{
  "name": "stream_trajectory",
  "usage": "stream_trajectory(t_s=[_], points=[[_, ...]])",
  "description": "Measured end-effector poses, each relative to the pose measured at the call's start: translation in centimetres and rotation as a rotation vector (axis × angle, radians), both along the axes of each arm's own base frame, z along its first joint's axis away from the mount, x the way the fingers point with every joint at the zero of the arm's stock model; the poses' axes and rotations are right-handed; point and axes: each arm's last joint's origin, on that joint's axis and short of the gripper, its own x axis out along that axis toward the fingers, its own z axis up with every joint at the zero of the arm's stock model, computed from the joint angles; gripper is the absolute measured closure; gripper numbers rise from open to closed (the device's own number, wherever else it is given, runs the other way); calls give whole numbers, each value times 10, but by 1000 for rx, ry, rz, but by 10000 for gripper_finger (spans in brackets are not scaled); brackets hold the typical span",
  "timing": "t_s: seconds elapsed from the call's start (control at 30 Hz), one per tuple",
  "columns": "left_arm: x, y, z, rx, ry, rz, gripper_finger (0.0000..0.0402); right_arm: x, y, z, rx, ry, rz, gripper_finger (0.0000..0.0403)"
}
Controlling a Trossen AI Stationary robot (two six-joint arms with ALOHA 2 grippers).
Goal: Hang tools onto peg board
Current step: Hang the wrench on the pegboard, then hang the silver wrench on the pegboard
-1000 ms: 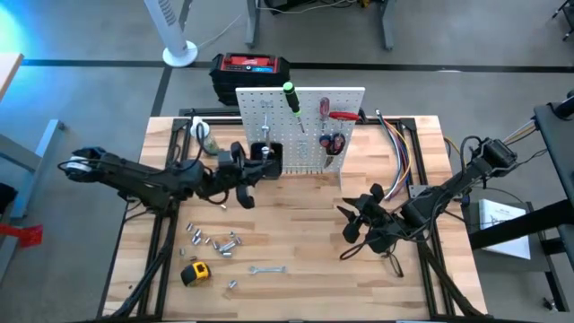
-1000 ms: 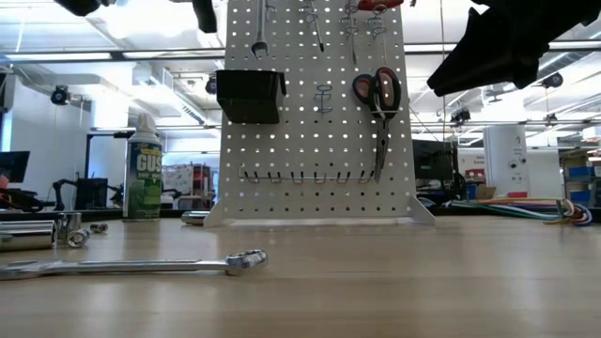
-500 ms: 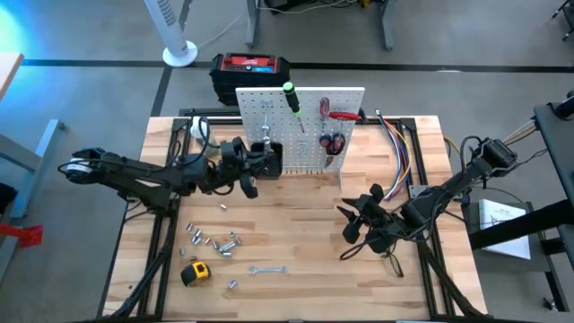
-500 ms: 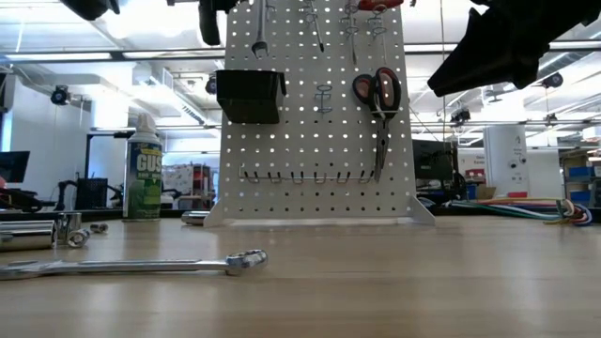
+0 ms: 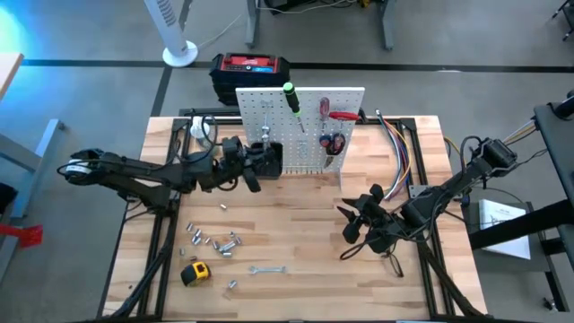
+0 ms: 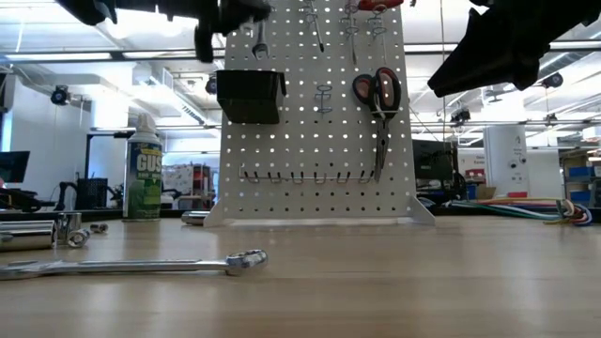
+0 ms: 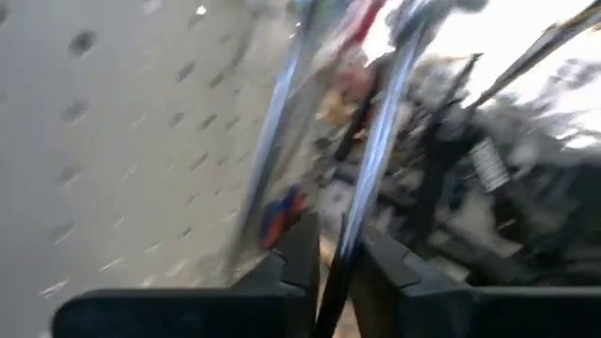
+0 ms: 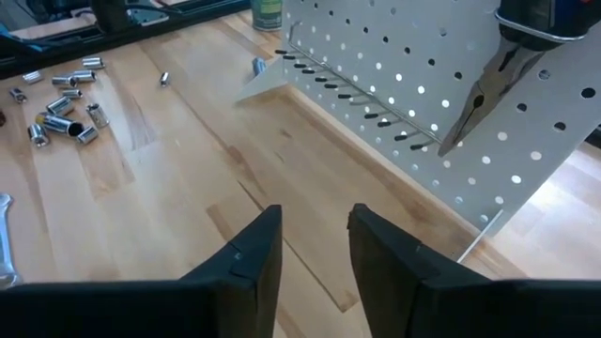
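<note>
From above, your left pincer [image 5: 254, 166] is up against the front of the peg board [image 5: 309, 112], just above the black bin [image 5: 272, 157]. It sits right at the silver wrench [image 5: 266, 130] on the board's left side, which looks like the hanging step for that tool. A green screwdriver [image 5: 291, 94] and red pliers [image 5: 334, 142] already hang on the board. A second wrench [image 5: 266, 269], the tape measure [image 5: 195, 272] and loose sockets [image 5: 215, 240] lie on the counter [image 5: 296, 206], well apart from the board. Your right pincer [image 5: 354, 220] waits over the counter, to the right of the board and in front of it.

At counter height, the left arm crosses the top corner beside the hung wrench. It is high because the pegs are high.

Your left wrist camera is blurred. A silver shaft [image 7: 380, 141] runs up from the pincer's mouth, alongside the perforated panel. You cannot tell whether the pincer clenches it or has let go.

Your right wrist camera shows that pincer released and empty. It faces the board's row of bare hooks [image 8: 357, 103], so it is well placed to serve them later.
</note>
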Motion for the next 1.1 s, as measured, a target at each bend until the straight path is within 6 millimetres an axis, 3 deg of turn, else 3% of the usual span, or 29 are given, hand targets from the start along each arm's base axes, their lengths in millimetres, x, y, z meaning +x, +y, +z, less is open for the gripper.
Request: stream_trajectory(t_s=[0.33,0.47,0.67,0.9,1.1], points=[[2,0,-11,16,207,12,268,3,-7,0,-12,8,-25,285],[2,-7,-4,-28,239,-59,246,4,-8,0,-5,7,-30,279],[-5,-32,12,-50,401,-205,241,3,-6,-2,33,24,-7,275],[-18,-44,35,-67,583,-82,240,3,-6,-4,37,32,0,288],[-27,-51,33,-92,638,-32,240,2,-6,-5,35,35,0,295]])
